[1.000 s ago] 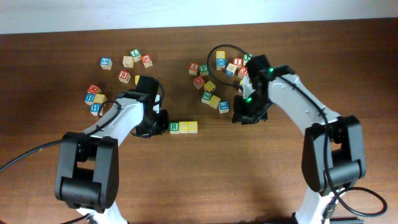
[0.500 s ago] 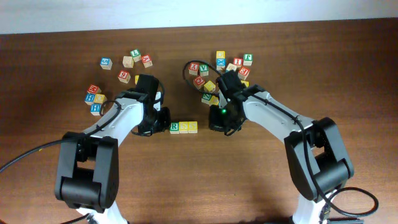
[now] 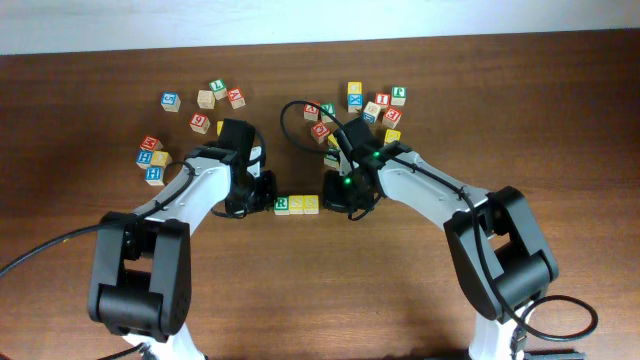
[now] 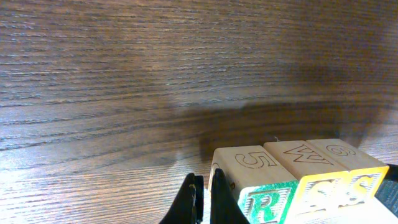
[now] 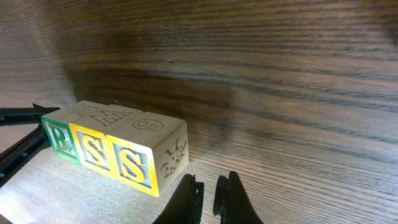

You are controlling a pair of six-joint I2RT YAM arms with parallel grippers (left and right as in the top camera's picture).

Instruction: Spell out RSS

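Dark wood table (image 3: 560, 110), two arms, one row of three cubes reading R-S-S.

Left arm (image 3: 190, 195), white and black, reaches in from the near left. Right arm (image 3: 430, 185), same make, reaches in from the near right. Loose cubes, mixed colours, lie in two scatters: far left (image 3: 206, 99) and far centre-right (image 3: 355, 92). Left gripper (image 4: 202, 199) is low at the row's left end, fingers pressed together on nothing, just beside the R cube; contact cannot be told. Right gripper (image 5: 208, 196) is low, near the row's right end but apart from it, fingers drawn together, nothing between them. The row lies mid-table between the two grippers, cubes touching side to side: R cube (image 3: 281, 205), green and white, at left; middle S (image 3: 296, 204), yellow; end S (image 3: 310, 203), yellow, at right.
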